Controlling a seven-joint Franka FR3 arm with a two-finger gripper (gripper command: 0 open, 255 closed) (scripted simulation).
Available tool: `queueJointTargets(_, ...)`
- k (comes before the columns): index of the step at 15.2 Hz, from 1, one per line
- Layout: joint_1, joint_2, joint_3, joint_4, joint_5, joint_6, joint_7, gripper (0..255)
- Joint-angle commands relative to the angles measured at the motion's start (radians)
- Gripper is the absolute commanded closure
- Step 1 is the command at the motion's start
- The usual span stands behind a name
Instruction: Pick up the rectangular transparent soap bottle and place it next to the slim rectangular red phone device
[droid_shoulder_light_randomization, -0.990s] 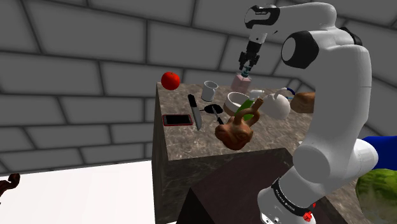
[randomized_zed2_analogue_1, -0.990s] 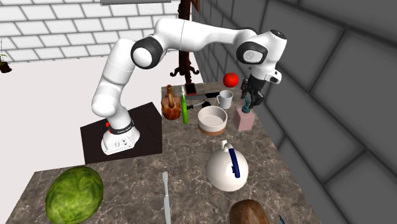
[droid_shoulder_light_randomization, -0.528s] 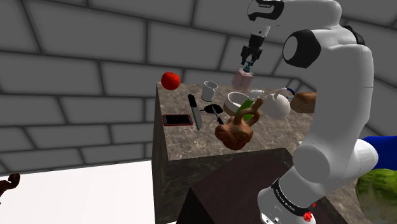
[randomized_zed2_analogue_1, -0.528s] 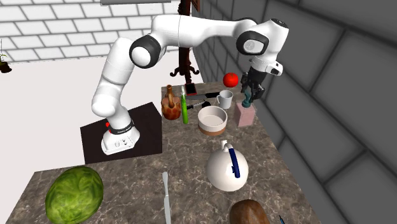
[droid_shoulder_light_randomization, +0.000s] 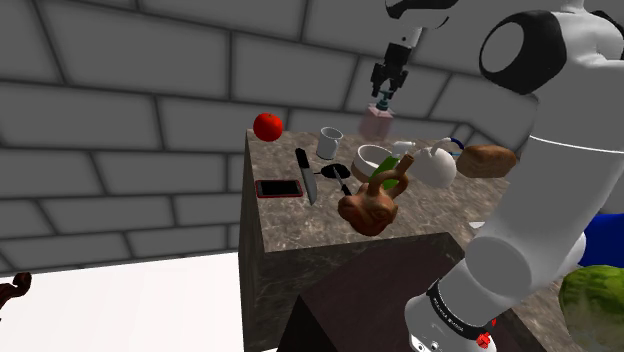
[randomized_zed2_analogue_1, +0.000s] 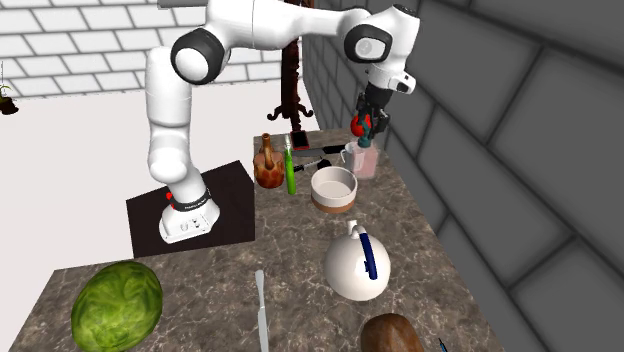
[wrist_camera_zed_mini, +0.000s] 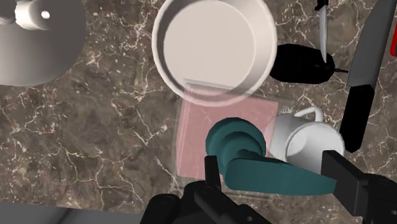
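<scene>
The soap bottle (droid_shoulder_light_randomization: 377, 122) has a pale pink see-through rectangular body and a teal pump. It hangs above the marble counter (droid_shoulder_light_randomization: 300, 225), near the white mug (droid_shoulder_light_randomization: 330, 142) and the bowl (droid_shoulder_light_randomization: 374, 158). My gripper (droid_shoulder_light_randomization: 385, 88) is shut on its pump from above. In the wrist view the teal pump lies between my fingers (wrist_camera_zed_mini: 213, 168), over the pink body of the soap bottle (wrist_camera_zed_mini: 203, 137). In the second exterior view the soap bottle (randomized_zed2_analogue_1: 366, 160) hangs under the gripper (randomized_zed2_analogue_1: 368, 122). The red phone (droid_shoulder_light_randomization: 278, 188) lies flat at the counter's left edge, beside a black-handled knife (droid_shoulder_light_randomization: 305, 172).
A red apple (droid_shoulder_light_randomization: 267, 126) sits at the far corner. A white teapot (droid_shoulder_light_randomization: 432, 163), a green bottle (droid_shoulder_light_randomization: 383, 172), a brown vase (droid_shoulder_light_randomization: 368, 208) and a brown loaf (droid_shoulder_light_randomization: 487, 158) crowd the near side. A cabbage (randomized_zed2_analogue_1: 116, 303) lies far from the phone.
The gripper has risen with the soap bottle in it, lifting it off the counter and carrying it toward the mug.
</scene>
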Motion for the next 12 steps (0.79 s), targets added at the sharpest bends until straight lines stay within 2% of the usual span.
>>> queueJointTargets(1,0.032,-0.065,0.008,-0.071,-0.016,0.011,0.036,255)
queueJointTargets(6,0.104,-0.200,0.042,-0.195,-0.046,0.013,0.140,255)
queueJointTargets(12,0.176,-0.330,0.100,-0.293,-0.063,-0.007,0.273,255)
